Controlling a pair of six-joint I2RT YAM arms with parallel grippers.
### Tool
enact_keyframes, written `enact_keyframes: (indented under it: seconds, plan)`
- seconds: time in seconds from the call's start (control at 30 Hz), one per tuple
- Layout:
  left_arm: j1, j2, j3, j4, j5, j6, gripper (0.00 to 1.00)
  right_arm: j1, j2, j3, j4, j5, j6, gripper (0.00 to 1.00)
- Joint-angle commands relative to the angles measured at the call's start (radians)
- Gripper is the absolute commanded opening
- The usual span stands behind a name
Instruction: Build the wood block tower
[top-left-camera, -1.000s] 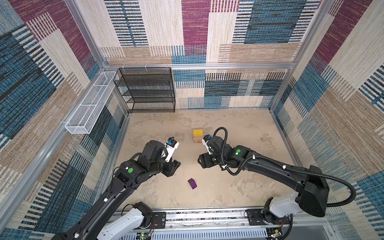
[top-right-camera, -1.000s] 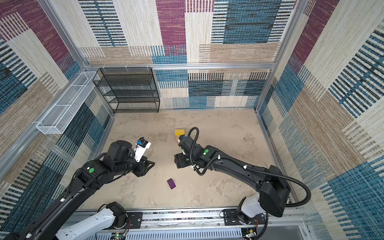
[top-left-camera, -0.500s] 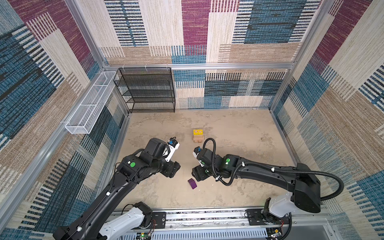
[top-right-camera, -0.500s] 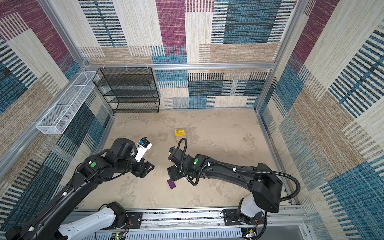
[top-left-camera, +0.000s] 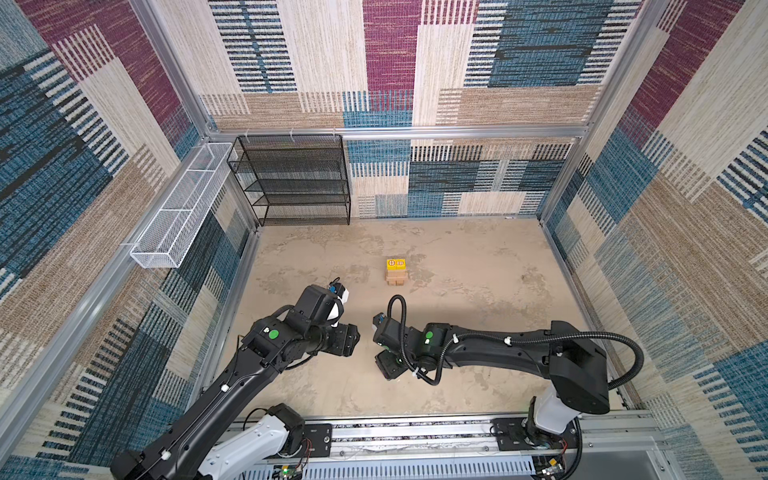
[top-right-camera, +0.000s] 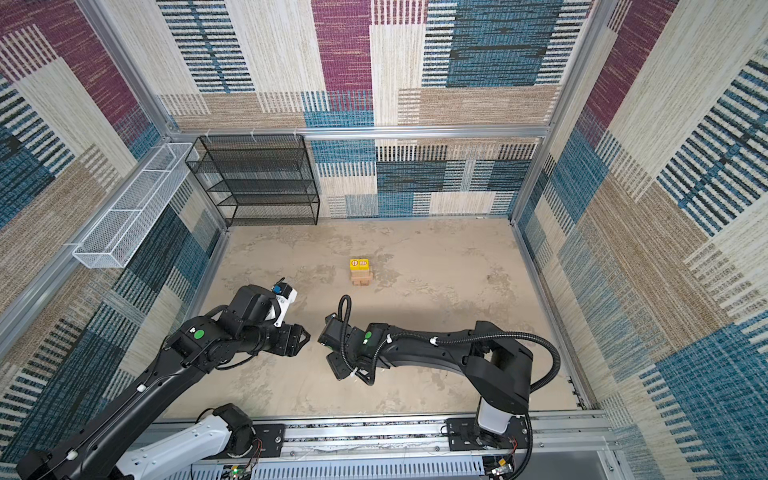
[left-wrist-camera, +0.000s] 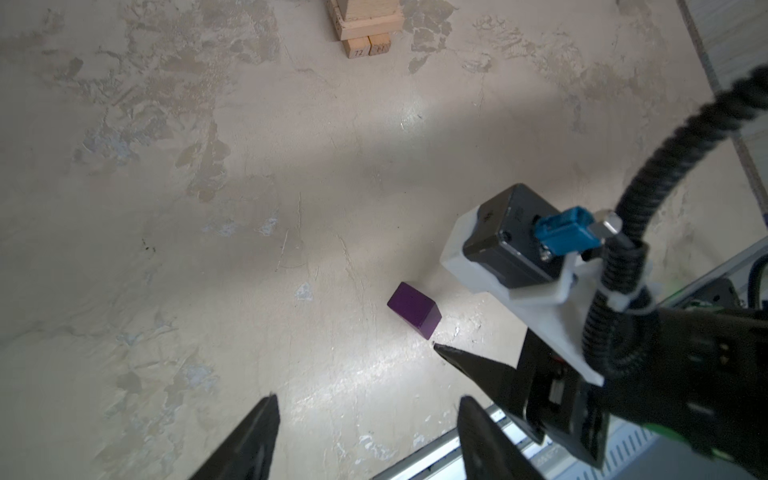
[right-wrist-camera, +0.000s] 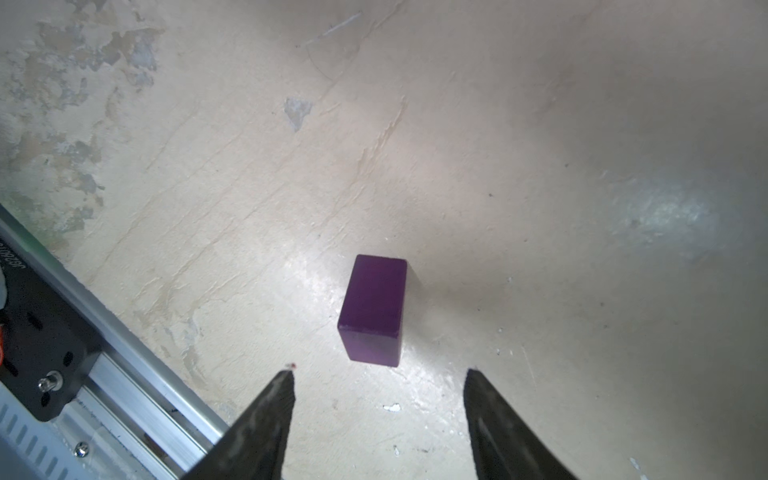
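Note:
The wood block tower (top-left-camera: 395, 274) (top-right-camera: 360, 275) stands mid-floor: crossed tan bricks with two yellow cubes (top-left-camera: 395, 263) on top; its base shows in the left wrist view (left-wrist-camera: 365, 25). A purple block (right-wrist-camera: 374, 309) (left-wrist-camera: 414, 309) lies alone on the floor near the front rail, hidden under the right arm in both top views. My right gripper (right-wrist-camera: 378, 372) (top-left-camera: 385, 369) hangs open over it, the block just beyond the fingertips and not between them. My left gripper (left-wrist-camera: 368, 399) (top-left-camera: 354, 334) is open and empty, left of the purple block.
A black mesh shelf (top-left-camera: 295, 183) stands at the back left and a white wire basket (top-left-camera: 178, 208) hangs on the left wall. The aluminium rail (top-left-camera: 415, 432) (right-wrist-camera: 124, 374) runs along the front, close to the purple block.
My right arm swung from near the tower towards the front, over the purple block, and its jaws narrowed somewhat. The left arm shifted only slightly.

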Motion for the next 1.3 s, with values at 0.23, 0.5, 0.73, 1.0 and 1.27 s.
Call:
enact_keyframes:
  seconds: [0.23,0.5,0.73,1.0,1.27]
  plan:
    - [0.008,-0.092,-0.209,0.298,-0.055,-0.266,0.64,0.018,0.043,-0.006,0.057,0.017,0.022,0.56]
    - [0.009,-0.062,-0.241,0.341,-0.057,-0.287,0.63,0.022,0.079,0.012,0.056,0.018,0.013,0.55]
    - [0.01,-0.038,-0.253,0.354,-0.055,-0.283,0.62,0.024,0.106,0.031,0.053,0.015,-0.005,0.49]
    - [0.01,-0.038,-0.259,0.357,-0.058,-0.281,0.6,0.024,0.126,0.042,0.04,0.024,-0.011,0.46]
    - [0.012,-0.039,-0.259,0.361,-0.062,-0.271,0.56,0.024,0.128,0.049,0.036,0.024,-0.017,0.43]
